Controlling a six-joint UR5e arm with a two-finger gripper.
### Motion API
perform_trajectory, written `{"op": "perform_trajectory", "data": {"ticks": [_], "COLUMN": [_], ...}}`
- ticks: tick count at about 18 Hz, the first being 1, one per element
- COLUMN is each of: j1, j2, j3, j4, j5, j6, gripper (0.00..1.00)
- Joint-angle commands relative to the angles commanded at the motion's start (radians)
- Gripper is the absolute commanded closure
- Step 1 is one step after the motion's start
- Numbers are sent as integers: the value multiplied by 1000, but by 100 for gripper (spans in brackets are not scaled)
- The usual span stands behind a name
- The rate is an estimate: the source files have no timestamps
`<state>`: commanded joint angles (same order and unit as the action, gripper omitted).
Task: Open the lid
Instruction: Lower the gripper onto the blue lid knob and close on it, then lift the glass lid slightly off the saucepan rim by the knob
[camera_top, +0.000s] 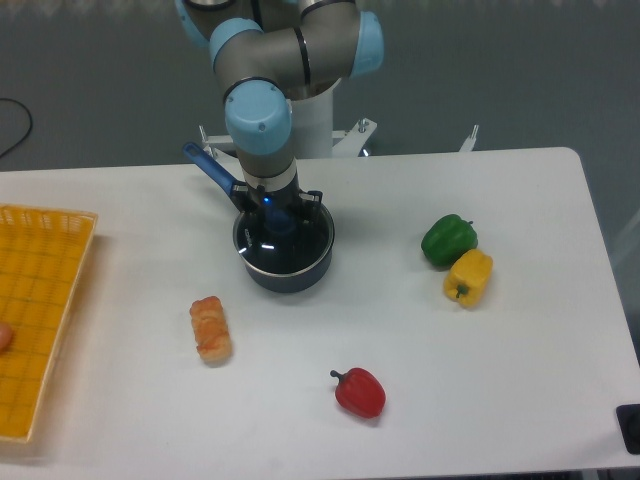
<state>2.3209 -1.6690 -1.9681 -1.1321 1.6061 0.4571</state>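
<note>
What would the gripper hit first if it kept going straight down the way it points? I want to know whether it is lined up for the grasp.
Most likely the lid on the saucepan: the gripper points down at its centre knob, though contact can't be judged.

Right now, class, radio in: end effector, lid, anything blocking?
End effector down over the lid, knob hidden, grip unclear. Lid seated on saucepan. Nothing crowding the pan; peppers and bread lie apart.
</note>
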Motion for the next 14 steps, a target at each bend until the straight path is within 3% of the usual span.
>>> {"op": "perform_trajectory", "data": {"ticks": [14], "j1": [17], "j2": [0], "j3": [38], "j4": [-12], "j5": [-8], "j6": [66], "gripper": [33]}}
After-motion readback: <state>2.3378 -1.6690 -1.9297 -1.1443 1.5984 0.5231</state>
